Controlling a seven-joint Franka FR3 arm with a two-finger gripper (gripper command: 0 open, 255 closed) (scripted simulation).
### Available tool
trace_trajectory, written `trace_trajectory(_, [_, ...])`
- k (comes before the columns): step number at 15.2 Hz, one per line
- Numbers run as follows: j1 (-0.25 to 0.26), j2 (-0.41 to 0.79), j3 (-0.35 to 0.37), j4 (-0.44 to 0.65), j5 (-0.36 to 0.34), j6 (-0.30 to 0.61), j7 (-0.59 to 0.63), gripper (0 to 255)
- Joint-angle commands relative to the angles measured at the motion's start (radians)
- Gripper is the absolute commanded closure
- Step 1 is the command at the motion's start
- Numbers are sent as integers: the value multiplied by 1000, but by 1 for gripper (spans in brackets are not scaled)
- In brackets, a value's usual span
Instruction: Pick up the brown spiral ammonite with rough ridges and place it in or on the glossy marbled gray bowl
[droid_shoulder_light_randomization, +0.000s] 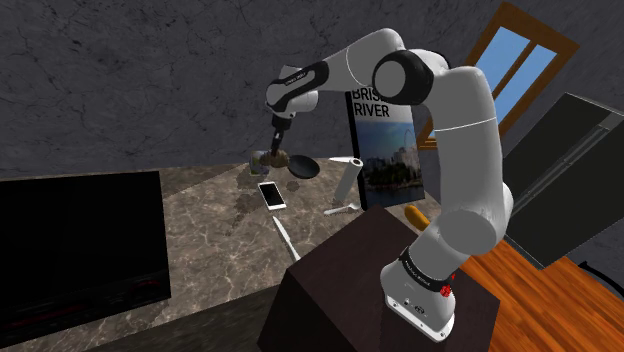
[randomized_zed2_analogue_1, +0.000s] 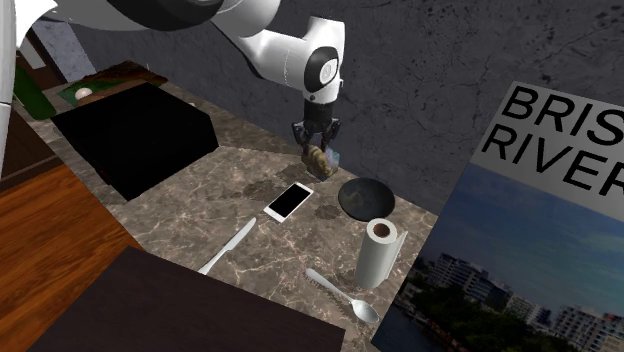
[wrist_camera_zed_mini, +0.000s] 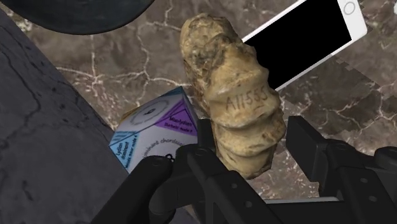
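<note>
My claw (wrist_camera_zed_mini: 252, 126) is clenched on the ammonite (wrist_camera_zed_mini: 232, 95), with the matt black fingers (wrist_camera_zed_mini: 205, 137) bearing against its flanks. The piece is tan to brown, a lumpy coil seen edge-on, with coarse rounded ridges stepping along its rim, a pitted stony surface and a short line of characters stamped into one side. It hangs in my grip clear of the counter (randomized_zed2_analogue_1: 200, 195), which is a polished brown slab with pale marbled veins. In the second exterior view the bowl (randomized_zed2_analogue_1: 365, 197) sits on that slab at about four o'clock from the ammonite, near but apart from it: round, shallow, very dark and glossy, with a faint sheen across its hollow. A slim phone (randomized_zed2_analogue_1: 289, 201), white-edged with a flat black screen, lies at about seven o'clock from the ammonite. Directly under my claw in the wrist view rests a many-faced die (wrist_camera_zed_mini: 153, 130), its white, blue and purple triangular facets bearing small print. At six o'clock from the bowl stands an upright white paper roll (randomized_zed2_analogue_1: 381, 252), a smooth cylinder with a dark core. A grey spoon (randomized_zed2_analogue_1: 343, 296) lies at about seven o'clock from the roll, and a long pale knife (randomized_zed2_analogue_1: 228, 247) at nine o'clock from it. A glossy city poster (randomized_zed2_analogue_1: 530, 220) stands at three o'clock
</note>
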Motion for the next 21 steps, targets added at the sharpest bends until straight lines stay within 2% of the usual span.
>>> trace_trajectory(1, [2,-19,-2,-2,-3,-17,3,255])
trace_trajectory(8, [6,-78,-8,-2,-11,-75,10,255])
trace_trajectory(15, [-101,-113,-38,-5,-8,-116,-121,255])
trace_trajectory(21, [-194,-111,-64,44,-5,-170,-231,255])
